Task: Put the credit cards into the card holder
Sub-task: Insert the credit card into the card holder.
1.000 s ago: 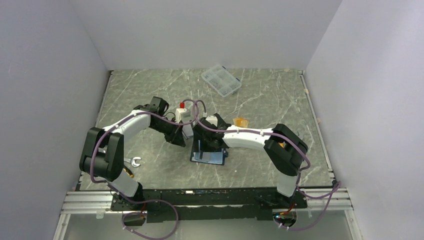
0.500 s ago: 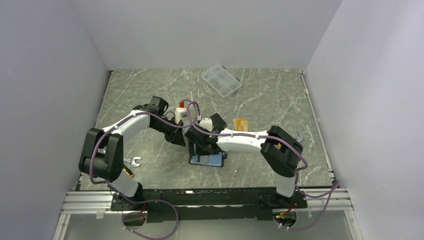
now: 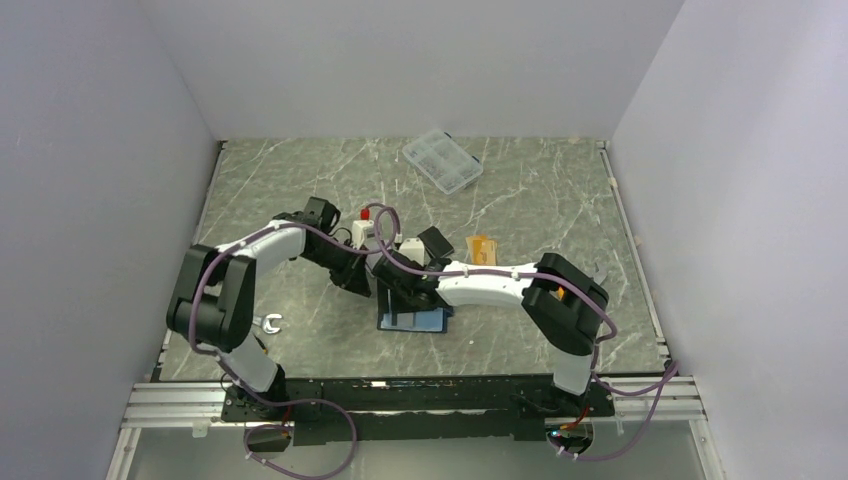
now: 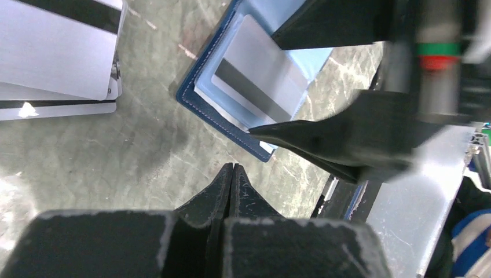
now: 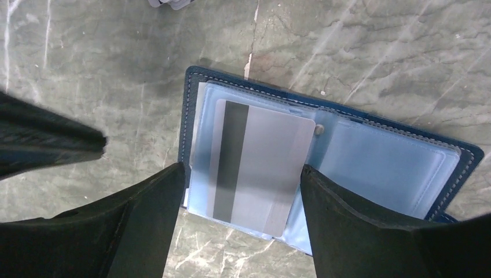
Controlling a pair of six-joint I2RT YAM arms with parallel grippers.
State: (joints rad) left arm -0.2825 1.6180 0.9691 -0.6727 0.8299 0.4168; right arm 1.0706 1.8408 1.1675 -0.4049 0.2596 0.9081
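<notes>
Navy-blue card holder (image 5: 399, 159), nearest item: lies open on the counter (image 3: 540, 200), pale-blue slots up. One silver-grey card (image 5: 257, 165), dark stripe, sits on its left panel; whether it is tucked into a slot or merely laid on top is unclear. Right tool (image 5: 240, 174): released, fingers straddling that card. Left tool (image 4: 231, 171): clenched on nothing, just beside the holder's edge. More silver cards (image 4: 58, 52) and an orange-gold card (image 3: 481, 245) lie outside, not yet stowed. Both arms crowd the holder; open room lies beyond, toward the clear box (image 3: 443, 160).
</notes>
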